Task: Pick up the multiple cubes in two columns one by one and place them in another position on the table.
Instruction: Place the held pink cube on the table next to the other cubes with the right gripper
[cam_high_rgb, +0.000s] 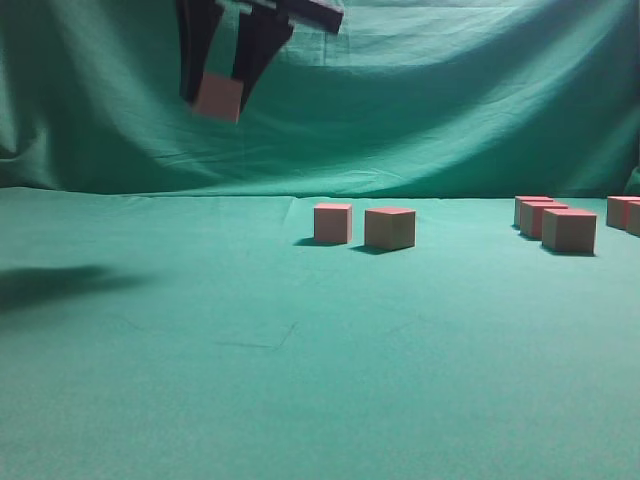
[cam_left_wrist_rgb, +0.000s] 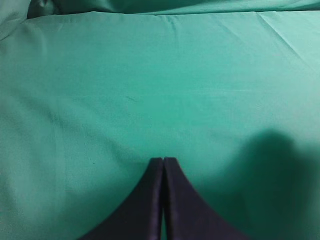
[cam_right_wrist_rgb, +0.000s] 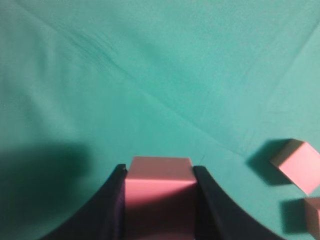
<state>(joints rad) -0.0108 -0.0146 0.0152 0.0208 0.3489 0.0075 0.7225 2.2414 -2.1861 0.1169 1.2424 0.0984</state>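
My right gripper (cam_high_rgb: 217, 101) is high at the upper left of the exterior view, shut on a pinkish cube (cam_high_rgb: 218, 96) well above the green table (cam_high_rgb: 250, 350). In the right wrist view the held cube (cam_right_wrist_rgb: 159, 192) fills the gap between the black fingers (cam_right_wrist_rgb: 159, 169), with two cubes (cam_right_wrist_rgb: 296, 165) (cam_right_wrist_rgb: 312, 217) on the cloth below at the right. Two cubes (cam_high_rgb: 332, 222) (cam_high_rgb: 389, 227) stand side by side mid-table. Several more cubes (cam_high_rgb: 569, 230) (cam_high_rgb: 622, 210) stand in two columns at the right. My left gripper (cam_left_wrist_rgb: 163, 160) is shut and empty over bare cloth (cam_left_wrist_rgb: 150, 75).
A draped, wrinkled green backdrop (cam_high_rgb: 450, 100) hangs behind the table. A dark shadow (cam_high_rgb: 50, 285) lies on the cloth at the left. The right columns run off the right edge of the exterior view.
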